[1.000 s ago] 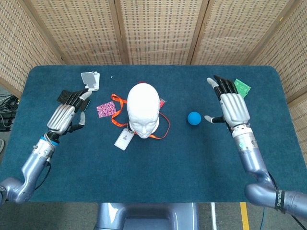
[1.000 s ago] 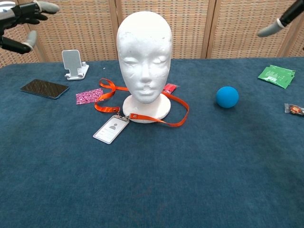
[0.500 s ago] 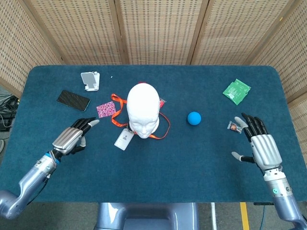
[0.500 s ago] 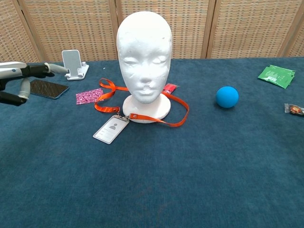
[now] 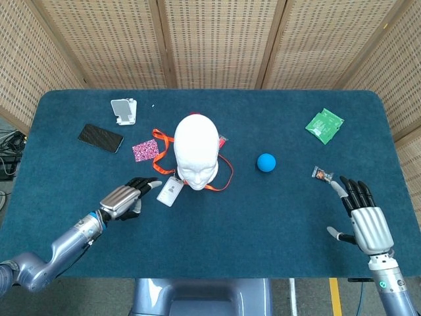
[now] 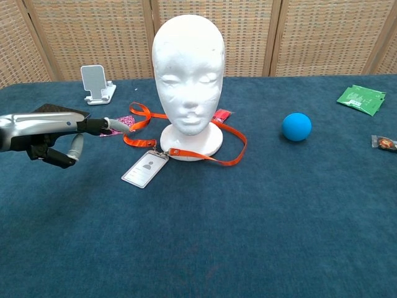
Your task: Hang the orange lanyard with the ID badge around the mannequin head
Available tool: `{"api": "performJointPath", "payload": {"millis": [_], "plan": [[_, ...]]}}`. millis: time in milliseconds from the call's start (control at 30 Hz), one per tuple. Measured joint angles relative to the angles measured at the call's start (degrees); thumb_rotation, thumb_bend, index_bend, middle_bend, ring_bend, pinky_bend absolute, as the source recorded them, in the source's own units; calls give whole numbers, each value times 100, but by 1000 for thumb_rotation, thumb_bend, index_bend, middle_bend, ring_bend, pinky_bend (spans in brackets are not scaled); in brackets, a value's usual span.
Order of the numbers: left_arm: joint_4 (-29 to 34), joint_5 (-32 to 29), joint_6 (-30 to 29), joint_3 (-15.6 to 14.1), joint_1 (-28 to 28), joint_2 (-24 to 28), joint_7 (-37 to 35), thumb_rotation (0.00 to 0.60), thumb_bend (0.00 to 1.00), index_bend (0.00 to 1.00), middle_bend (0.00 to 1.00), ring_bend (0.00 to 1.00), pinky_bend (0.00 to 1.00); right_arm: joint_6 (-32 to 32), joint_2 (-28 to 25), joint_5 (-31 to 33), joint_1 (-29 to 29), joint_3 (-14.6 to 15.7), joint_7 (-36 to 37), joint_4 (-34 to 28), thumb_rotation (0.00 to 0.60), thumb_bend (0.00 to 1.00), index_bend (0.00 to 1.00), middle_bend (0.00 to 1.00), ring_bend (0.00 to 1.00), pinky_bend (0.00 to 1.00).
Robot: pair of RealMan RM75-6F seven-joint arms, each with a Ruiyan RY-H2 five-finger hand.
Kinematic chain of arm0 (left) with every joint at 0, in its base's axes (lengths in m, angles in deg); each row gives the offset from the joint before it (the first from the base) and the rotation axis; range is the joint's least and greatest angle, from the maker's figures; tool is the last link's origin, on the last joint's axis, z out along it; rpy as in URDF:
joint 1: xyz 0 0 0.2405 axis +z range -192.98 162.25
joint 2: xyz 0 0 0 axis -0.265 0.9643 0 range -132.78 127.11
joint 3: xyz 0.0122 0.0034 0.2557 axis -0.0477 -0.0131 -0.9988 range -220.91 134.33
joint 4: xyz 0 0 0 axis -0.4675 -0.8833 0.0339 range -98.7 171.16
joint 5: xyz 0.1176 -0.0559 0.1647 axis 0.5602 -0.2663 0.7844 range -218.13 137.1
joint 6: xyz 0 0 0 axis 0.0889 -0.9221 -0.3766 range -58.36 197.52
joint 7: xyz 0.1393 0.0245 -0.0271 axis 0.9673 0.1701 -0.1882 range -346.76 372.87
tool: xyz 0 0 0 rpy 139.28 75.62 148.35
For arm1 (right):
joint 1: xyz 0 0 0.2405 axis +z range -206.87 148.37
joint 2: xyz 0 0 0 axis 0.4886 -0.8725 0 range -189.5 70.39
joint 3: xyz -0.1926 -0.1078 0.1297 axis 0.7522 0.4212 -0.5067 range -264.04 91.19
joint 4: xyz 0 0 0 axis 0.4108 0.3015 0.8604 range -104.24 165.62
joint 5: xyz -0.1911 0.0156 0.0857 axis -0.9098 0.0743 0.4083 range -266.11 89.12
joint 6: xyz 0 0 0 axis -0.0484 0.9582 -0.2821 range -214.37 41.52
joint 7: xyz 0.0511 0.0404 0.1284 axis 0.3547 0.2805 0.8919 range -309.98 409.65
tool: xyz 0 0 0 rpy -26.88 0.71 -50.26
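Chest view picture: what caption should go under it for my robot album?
Left hand reaches toward the ID badge while the orange lanyard lies around the mannequin head base.

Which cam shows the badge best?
Chest view: the badge lies flat in front of the mannequin base, unobstructed, with its printed silhouette visible. Head view shows the badge smaller, from above, with the left hand beside it.

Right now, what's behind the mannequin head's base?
Behind the mannequin head, a small red packet pokes out on the right of its base, beside the orange lanyard looping round it. Whatever lies directly behind the base is covered in both views.
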Motion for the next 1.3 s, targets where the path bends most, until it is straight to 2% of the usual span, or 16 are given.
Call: {"api": "performJointPath", "payload": {"millis": [500,967,1000,1067,1133,1233,1300], "plan": [[-389,-828,707,121,-369,-379,443,600,1000,36,0,0,0,-104,-36,-103,-106,-157,-82,-147,600,270,91,0,0,0],[-585,-1293,1171,210,-743,-729,793,600,1000,42,0,0,0,-137,-25,-168,-178,-257,-150,-185,600,269,100,0,0,0],[-590,-1308,1172,208,-766,-742,864,600,1000,53,0,0,0,-139,-27,-162,-184,-268,-150,-189,600,269,100,0,0,0],[-600,-1345,1148,199,-794,-760,1012,600,1000,140,0,0,0,-143,-30,-154,-196,-287,-149,-195,600,269,102,0,0,0],[-603,-1444,1092,189,-822,-779,1207,600,1000,274,0,0,0,-140,-30,-156,-206,-305,-146,-197,600,268,103,0,0,0],[-612,-1611,936,180,-844,-813,1497,600,1000,369,0,0,0,-123,-31,-175,-221,-328,-133,-199,600,268,103,0,0,0],[-619,-1736,798,173,-853,-849,1710,600,1000,386,0,0,0,-122,-34,-178,-231,-340,-120,-201,600,268,103,0,0,0]]}}
